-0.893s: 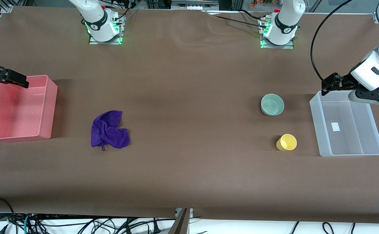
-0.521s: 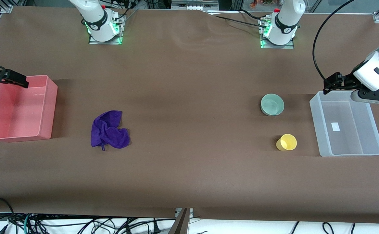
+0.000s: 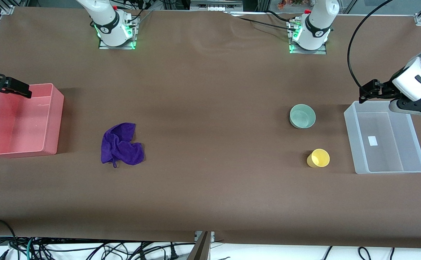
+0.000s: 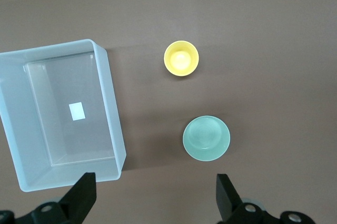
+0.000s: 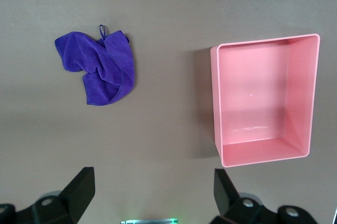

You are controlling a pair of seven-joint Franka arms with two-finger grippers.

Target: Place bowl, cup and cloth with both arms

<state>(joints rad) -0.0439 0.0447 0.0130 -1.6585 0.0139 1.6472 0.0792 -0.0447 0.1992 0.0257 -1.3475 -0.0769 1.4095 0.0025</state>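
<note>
The pale green bowl stands upright on the brown table, with the yellow cup nearer the front camera beside it. The purple cloth lies crumpled toward the right arm's end. My left gripper hangs open and empty above the corner of the clear bin. My right gripper hangs open and empty over the edge of the pink bin. Neither gripper touches anything.
A clear plastic bin sits at the left arm's end, beside the bowl and cup. A pink bin sits at the right arm's end, beside the cloth. Both bins hold nothing. Both arm bases stand along the table edge farthest from the front camera.
The left arm's wrist has barely moved over the clear bin. The right arm, bowl, cup and cloth have not moved.
</note>
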